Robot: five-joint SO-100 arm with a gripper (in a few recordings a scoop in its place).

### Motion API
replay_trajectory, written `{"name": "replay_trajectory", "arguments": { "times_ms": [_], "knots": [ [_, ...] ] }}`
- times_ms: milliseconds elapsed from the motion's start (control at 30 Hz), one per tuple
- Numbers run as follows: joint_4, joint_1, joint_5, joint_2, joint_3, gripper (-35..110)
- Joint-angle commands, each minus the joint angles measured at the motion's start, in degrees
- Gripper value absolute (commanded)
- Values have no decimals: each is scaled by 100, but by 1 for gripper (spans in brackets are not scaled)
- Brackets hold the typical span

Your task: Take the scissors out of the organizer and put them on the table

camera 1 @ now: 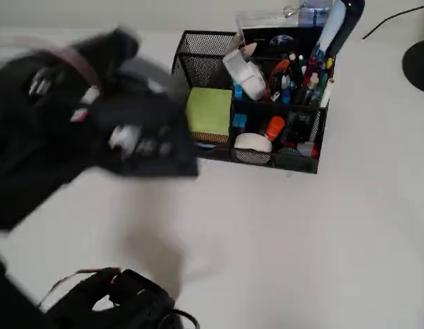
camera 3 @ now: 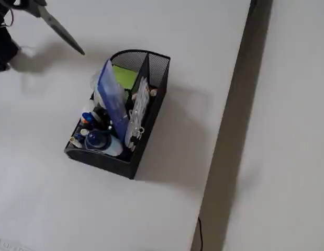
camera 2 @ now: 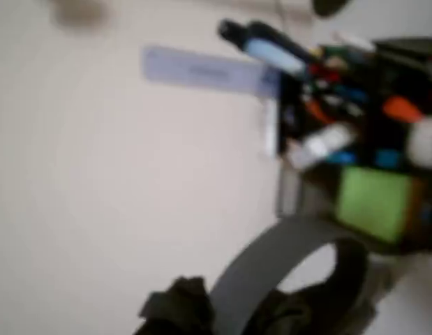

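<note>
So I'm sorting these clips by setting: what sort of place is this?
Probably an office or study desk: a plain white table carries a black mesh organizer packed with pens and a lime-green sticky-note pad.

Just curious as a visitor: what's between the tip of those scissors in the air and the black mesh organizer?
Nothing: in the fixed view, bare table separates the scissors tip from the organizer rim.

scissors (camera 2: 271,265): grey loop at bottom, blurred | organizer (camera 2: 355,160): upper right | table (camera 2: 97,195): off-white
</note>
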Motion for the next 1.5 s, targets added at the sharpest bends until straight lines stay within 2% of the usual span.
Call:
{"name": "replay_trajectory", "arguments": {
  "times_ms": [0,267,433,900,1000,1200,1367,1467],
  "knots": [
    [-79,-53,-97,1081,1863,0],
    [-316,-44,53,1960,4236,0],
    [-571,141,-167,2162,4597,0],
    [-3823,967,-659,4685,9527,0],
    [-4456,1090,-765,4772,10204,0],
    [-5414,1222,-1134,4772,11101,0],
    [-5326,1143,-1283,4772,11127,6],
    [-5273,1187,-1301,4772,11127,14]
  ]
}}
